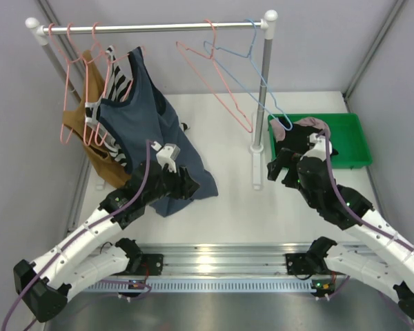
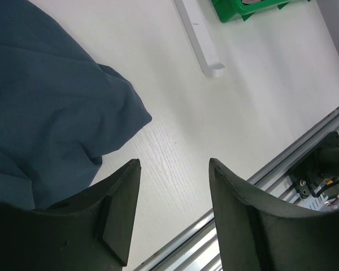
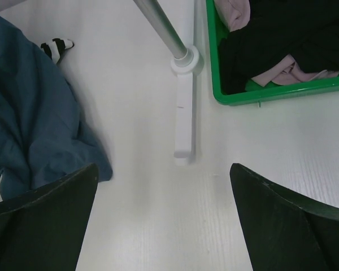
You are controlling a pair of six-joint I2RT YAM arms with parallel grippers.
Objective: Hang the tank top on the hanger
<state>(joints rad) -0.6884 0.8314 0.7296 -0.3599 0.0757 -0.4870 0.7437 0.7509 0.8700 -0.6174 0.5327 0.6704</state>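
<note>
The left hand (image 2: 174,165) is open. Its two dark fingers stand apart with nothing between them. It hangs low over the white desk (image 2: 214,113), just beside the crumpled bottom of the slate-blue tank top (image 1: 148,117). The right hand (image 3: 164,169) is open very wide and holds nothing too. It is over the desk, near the green bin (image 3: 282,91).

The black tank top (image 3: 282,34) lies inside the green bin in a soft, floppy, dark heap. A pink cloth (image 3: 294,70) is bunched up against it. The bin is smooth hard plastic with straight walls, and it sits at the back right of the desk.

The hanger (image 1: 214,87) is thin salmon-pink wire bent into a triangle with a hook on top. It hangs bare and tilted on the shiny metal rail (image 1: 152,27), right beside a light-blue wire hanger (image 1: 248,88). A grey post (image 1: 264,89) on a long white foot (image 3: 183,113) holds up that end of the rail.

More pink wire hangers hang at the left end. They carry the slate-blue tank top, a striped top (image 1: 117,83) and a brown top (image 1: 79,121). The blue one droops down so that its bottom rests in folds on the desk.
</note>
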